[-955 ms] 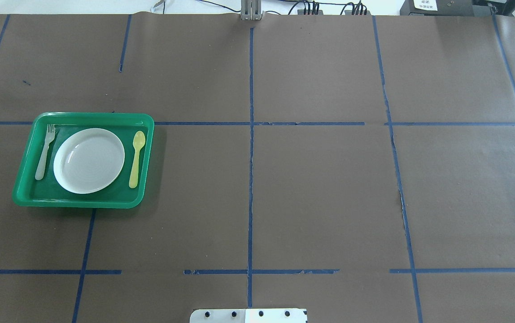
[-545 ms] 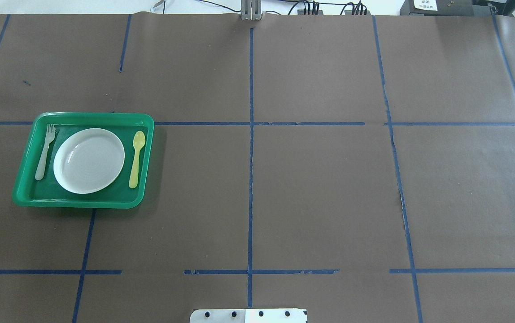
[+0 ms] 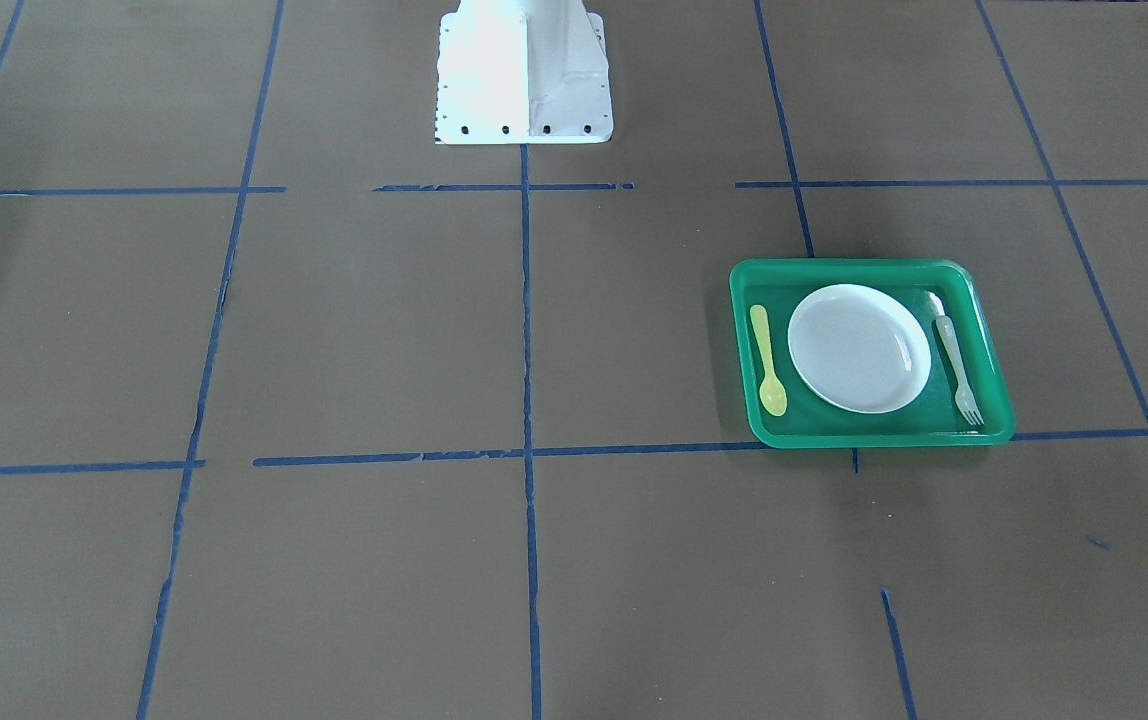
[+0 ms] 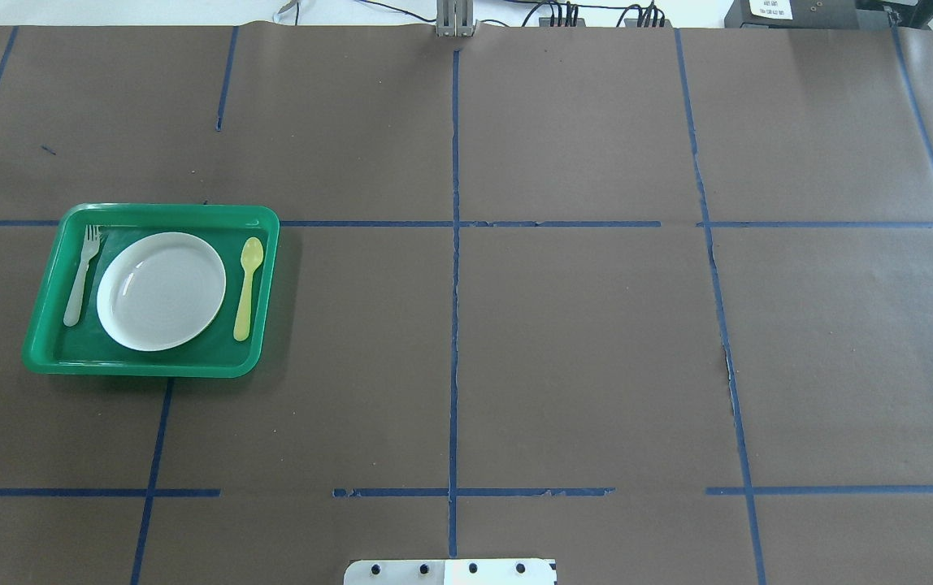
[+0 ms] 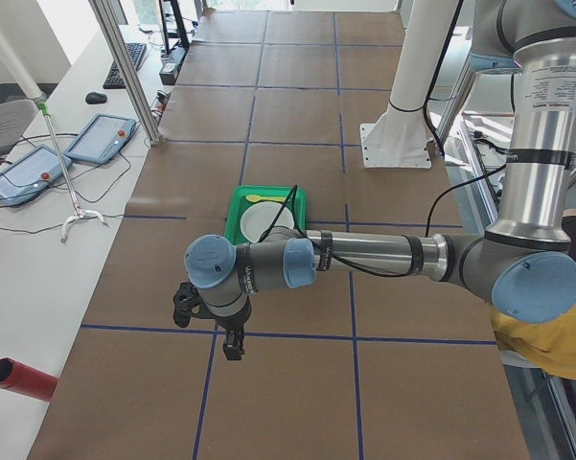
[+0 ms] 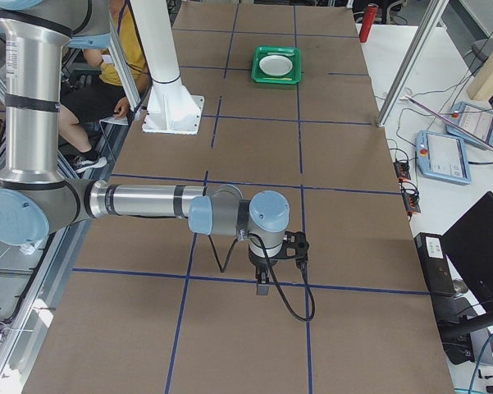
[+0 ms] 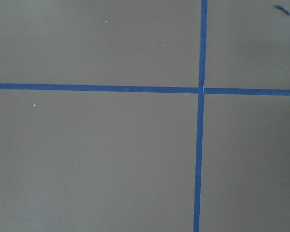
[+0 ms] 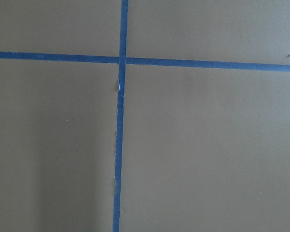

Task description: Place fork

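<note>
The pale translucent fork (image 4: 80,276) lies flat in the green tray (image 4: 141,213), along the left side of the white plate (image 4: 161,291), tines toward the far edge. It also shows in the front-facing view (image 3: 956,360), to the right of the plate (image 3: 859,348). Neither gripper is in the overhead, front-facing or wrist views. My left gripper (image 5: 233,347) shows only in the exterior left view, high above the table, nearer that camera than the tray. My right gripper (image 6: 262,287) shows only in the exterior right view, far from the tray (image 6: 276,64). Both are open.
A yellow spoon (image 4: 248,276) lies in the tray on the plate's other side. Brown paper with blue tape lines covers the table (image 4: 580,341). The robot's white base (image 3: 522,70) stands at the table's near edge. A red cylinder (image 5: 19,379) lies beyond the table's far edge, near the left corner.
</note>
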Available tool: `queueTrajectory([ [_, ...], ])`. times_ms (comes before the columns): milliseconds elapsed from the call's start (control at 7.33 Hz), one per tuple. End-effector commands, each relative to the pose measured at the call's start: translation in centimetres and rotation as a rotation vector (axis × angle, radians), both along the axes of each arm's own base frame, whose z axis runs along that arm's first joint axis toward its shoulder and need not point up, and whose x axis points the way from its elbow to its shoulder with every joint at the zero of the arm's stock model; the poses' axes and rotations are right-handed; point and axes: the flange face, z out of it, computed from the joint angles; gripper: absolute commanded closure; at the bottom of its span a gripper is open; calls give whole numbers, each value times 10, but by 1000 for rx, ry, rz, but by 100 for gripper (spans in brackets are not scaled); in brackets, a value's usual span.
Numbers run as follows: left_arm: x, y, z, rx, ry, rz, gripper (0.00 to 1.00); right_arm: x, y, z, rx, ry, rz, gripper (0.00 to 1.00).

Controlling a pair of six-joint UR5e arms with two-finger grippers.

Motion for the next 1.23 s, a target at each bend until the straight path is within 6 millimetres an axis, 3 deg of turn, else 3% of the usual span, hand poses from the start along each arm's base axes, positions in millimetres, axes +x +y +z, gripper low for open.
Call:
queueTrajectory([
  [0, 0, -2, -2, 20, -2, -2, 0, 0, 0, 0, 1, 0, -1, 0],
  [1091, -1, -6, -4, 20, -7, -43, 0, 0, 0, 0, 1, 0, -1, 0],
])
